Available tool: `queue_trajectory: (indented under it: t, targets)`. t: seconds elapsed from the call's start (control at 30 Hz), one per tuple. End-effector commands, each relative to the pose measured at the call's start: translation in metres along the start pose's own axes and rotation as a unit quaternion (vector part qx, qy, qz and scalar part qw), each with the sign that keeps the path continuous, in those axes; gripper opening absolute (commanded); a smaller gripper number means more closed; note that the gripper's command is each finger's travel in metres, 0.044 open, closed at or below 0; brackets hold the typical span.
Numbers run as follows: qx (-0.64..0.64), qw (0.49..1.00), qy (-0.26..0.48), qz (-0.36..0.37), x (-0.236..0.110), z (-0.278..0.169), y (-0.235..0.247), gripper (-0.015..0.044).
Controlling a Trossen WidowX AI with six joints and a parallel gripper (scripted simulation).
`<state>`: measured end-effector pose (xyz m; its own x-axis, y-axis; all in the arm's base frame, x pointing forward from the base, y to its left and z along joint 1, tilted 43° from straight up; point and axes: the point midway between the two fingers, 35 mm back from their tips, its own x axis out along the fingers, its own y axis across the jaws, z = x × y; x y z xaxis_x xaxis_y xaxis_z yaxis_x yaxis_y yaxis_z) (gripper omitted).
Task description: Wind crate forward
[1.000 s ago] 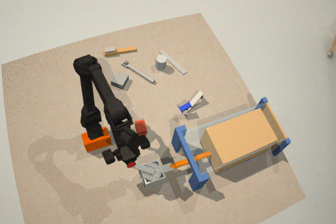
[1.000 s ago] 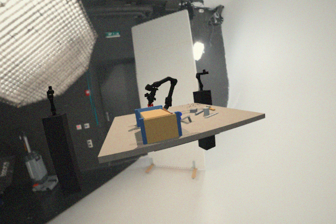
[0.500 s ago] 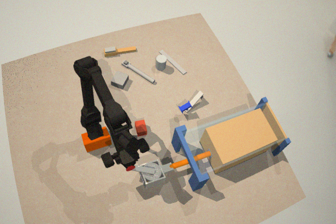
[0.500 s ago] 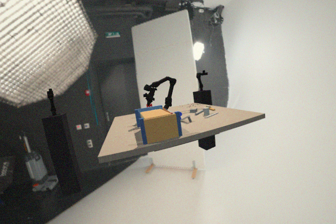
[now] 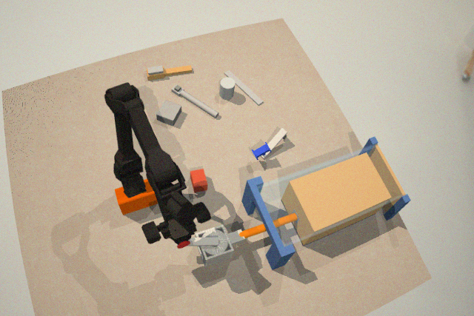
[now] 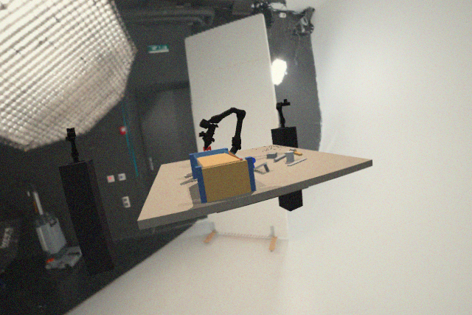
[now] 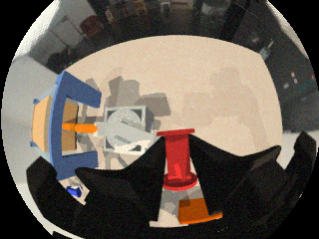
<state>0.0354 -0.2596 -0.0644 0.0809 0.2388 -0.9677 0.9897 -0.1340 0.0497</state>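
Wrist: red knob (image 7: 177, 159) between gripper (image 7: 178, 179) fingers.

Dark studio wall, octagonal softbox (image 6: 57, 56) lit, white panel (image 6: 228, 82), white floor.

The arm (image 5: 143, 135) is matte black all over, built of blocky, rounded segments. It rises from an orange box-shaped base (image 5: 132, 202). Its gripper (image 7: 178, 179) has two broad, dark, wedge-shaped fingers.
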Motion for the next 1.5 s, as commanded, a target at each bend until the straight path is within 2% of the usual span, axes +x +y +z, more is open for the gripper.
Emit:
queue_trajectory:
  t: [0.0, 1.23, 1.47]
  targets:
    - [-0.005, 1.0, 0.017, -0.003, 0.014, 0.0, -0.001, 0.0]
    - [-0.005, 1.0, 0.015, -0.003, 0.031, 0.033, -0.004, 0.0]
    - [-0.005, 1.0, 0.014, -0.003, 0.041, 0.054, 0.001, 0.0]
